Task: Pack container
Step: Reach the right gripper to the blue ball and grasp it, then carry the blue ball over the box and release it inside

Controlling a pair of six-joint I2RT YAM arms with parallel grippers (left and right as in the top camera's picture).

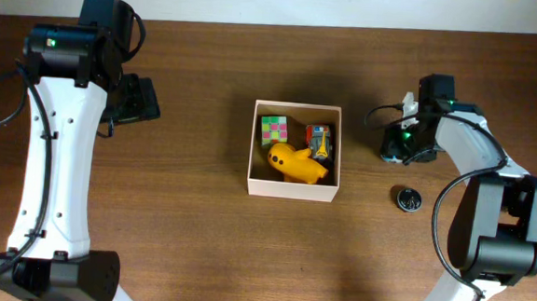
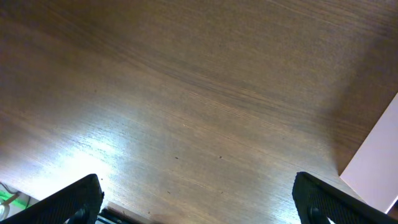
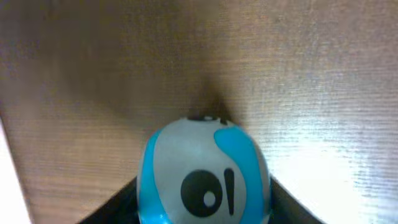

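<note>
The container is a square white-walled box with a tan inside, at the table's middle. In it lie a green-and-pink cube, a yellow duck-like toy and a small red-and-blue toy. My right gripper is to the right of the box, low over the table. In the right wrist view it is shut on a rounded blue-and-grey toy with a black eye mark. My left gripper is open and empty, far left of the box; its fingers are spread over bare wood.
A small black round disc lies on the table just in front of the right gripper. The container's white wall shows at the right edge of the left wrist view. The tabletop is dark brown wood.
</note>
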